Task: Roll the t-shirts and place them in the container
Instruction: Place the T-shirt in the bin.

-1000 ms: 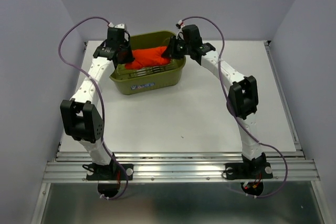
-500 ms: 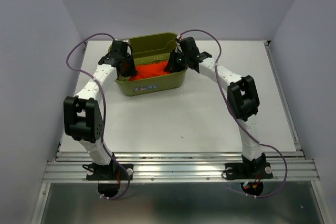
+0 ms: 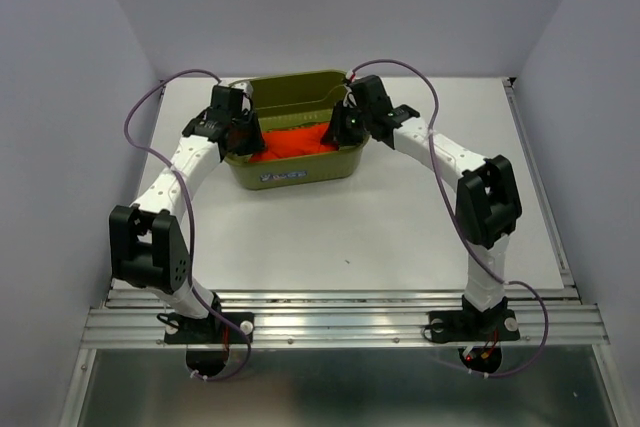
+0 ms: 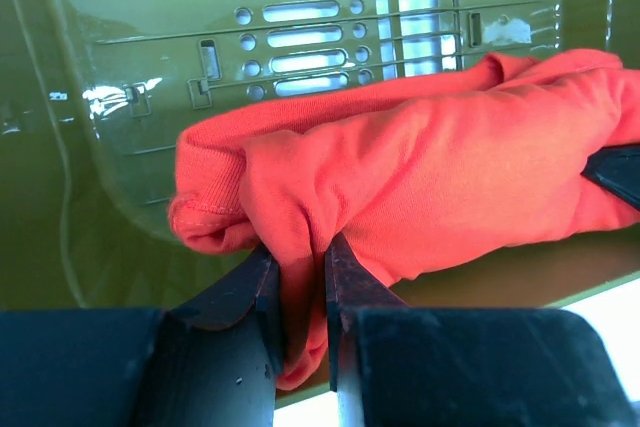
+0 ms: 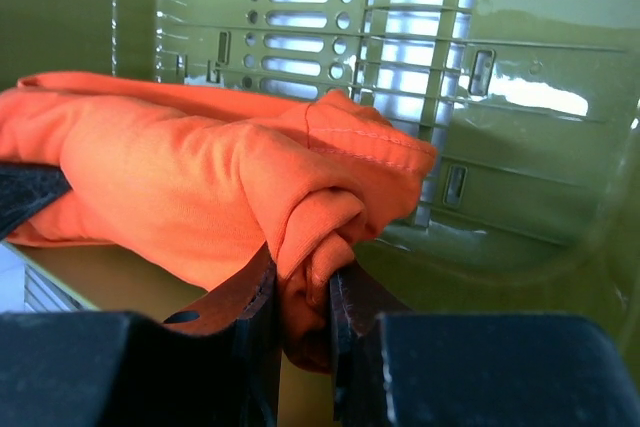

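Two ends of the bright orange-red wrinkly cloth t-shirt (image 3: 292,143) were clamped by the left gripper (image 4: 300,257) and the right gripper (image 5: 300,272) inside the olive-green slotted plastic basket (image 3: 300,92).

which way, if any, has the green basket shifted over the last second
Yes: in the top view the basket has slid a little to the right and nearer the arm bases, away from the table's far edge.
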`<act>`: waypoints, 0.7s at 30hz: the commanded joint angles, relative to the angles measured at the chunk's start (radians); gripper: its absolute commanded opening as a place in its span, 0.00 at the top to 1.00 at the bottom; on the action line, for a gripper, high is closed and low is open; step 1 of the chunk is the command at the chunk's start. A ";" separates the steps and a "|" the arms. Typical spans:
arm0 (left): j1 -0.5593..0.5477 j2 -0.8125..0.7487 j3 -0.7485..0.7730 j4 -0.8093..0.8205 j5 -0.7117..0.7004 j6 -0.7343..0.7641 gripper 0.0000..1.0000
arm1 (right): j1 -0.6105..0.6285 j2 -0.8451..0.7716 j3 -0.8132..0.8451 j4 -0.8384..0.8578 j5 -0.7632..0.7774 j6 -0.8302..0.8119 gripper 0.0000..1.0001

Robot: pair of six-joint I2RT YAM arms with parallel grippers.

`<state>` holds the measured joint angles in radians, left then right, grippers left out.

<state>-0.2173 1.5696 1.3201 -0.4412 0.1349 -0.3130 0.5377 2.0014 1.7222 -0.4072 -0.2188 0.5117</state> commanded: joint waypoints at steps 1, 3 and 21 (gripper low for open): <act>-0.011 -0.036 -0.016 -0.008 -0.006 0.005 1.00 | 0.007 -0.064 -0.041 -0.004 0.044 -0.025 0.99; -0.020 -0.010 -0.016 -0.010 -0.004 0.011 1.00 | 0.016 -0.061 -0.059 -0.004 0.052 -0.030 0.99; -0.044 0.164 -0.002 -0.011 -0.041 0.054 1.00 | 0.025 0.138 0.036 -0.076 0.099 -0.085 0.99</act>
<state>-0.2615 1.7355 1.3148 -0.4286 0.1230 -0.2924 0.5579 2.0277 1.7550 -0.4267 -0.1558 0.4526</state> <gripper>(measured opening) 0.245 0.225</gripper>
